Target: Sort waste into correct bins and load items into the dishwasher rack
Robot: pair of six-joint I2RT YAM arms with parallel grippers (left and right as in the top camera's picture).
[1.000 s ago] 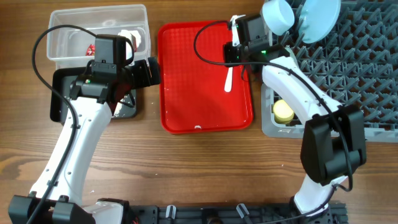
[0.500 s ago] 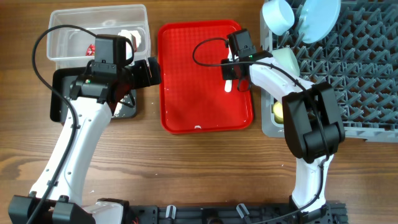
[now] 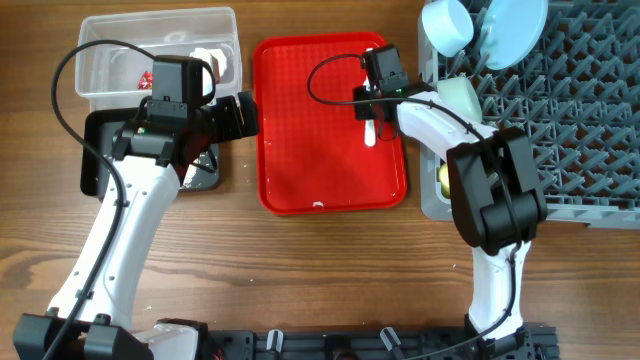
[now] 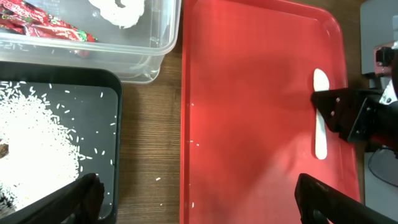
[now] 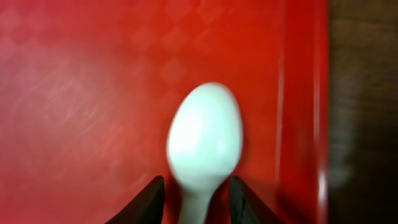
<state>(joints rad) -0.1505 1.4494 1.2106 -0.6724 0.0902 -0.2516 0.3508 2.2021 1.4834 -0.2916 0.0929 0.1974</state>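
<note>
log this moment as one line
phase: pre-grasp | right gripper: open, straddling white plastic spoon on flat red tray | left gripper: open, empty, at tray's left edge

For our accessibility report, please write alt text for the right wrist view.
A white plastic spoon lies on the red tray, its neck between the two open fingers of the right end effector. The picture is blurred; wooden table shows at the right edge.

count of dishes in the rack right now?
4: blue bowl at the far-left corner of the rack, blue plate beside it, green bowl just nearer, yellow cup mostly hidden under the right arm. The arm may hide more.
</note>
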